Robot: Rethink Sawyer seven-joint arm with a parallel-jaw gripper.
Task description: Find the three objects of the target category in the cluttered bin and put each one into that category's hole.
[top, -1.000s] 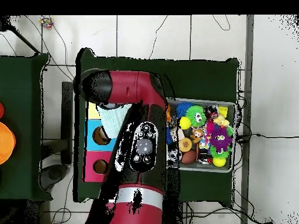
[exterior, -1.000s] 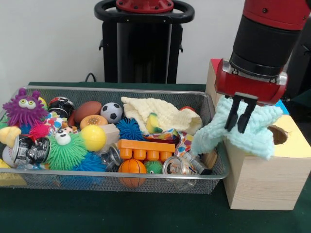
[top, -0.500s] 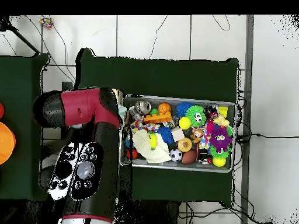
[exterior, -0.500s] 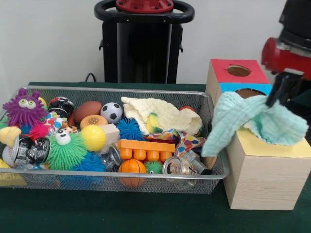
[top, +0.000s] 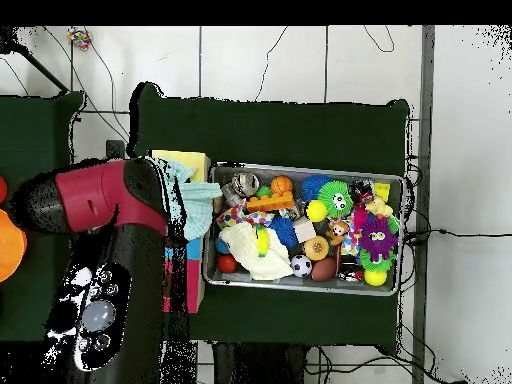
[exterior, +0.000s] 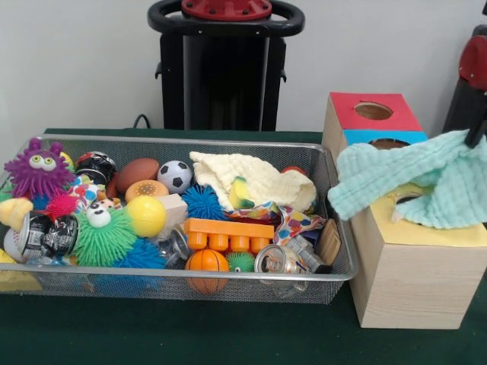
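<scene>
From the front, with the wooden sorting box (exterior: 411, 228) as my landmark, the counter (exterior: 190, 334) and its dark green cloth lie nearest, before the box's plain wood face. The box's top runs in colour bands: yellow nearest, then blue, then red (exterior: 369, 110) with its round hole farthest back. A mint-green washcloth (exterior: 415, 182) is draped over the yellow and blue parts of the top, one corner hanging off the box's left side toward the wire mesh bin (exterior: 175, 281), which stands just beside the box on that side.

In the bin, closest to the box, a crushed drink can (exterior: 278, 260) lies by the front wall, with an orange toy basketball (exterior: 207, 262) and an orange building brick (exterior: 228, 232) further from the box. Beyond those sit a green spiky ball with eyes (exterior: 103, 236) and a yellow ball (exterior: 146, 215). Toward the bin's back, a cream washcloth (exterior: 255, 179) lies crumpled near the box's end, then a small soccer ball (exterior: 175, 175), a brown toy football (exterior: 137, 172), and a purple fuzzy monster (exterior: 38, 171) at the end farthest from the box.

My arm (top: 105, 250) shows from overhead on the box's side away from the bin. My claw is closed on the mint-green washcloth.
</scene>
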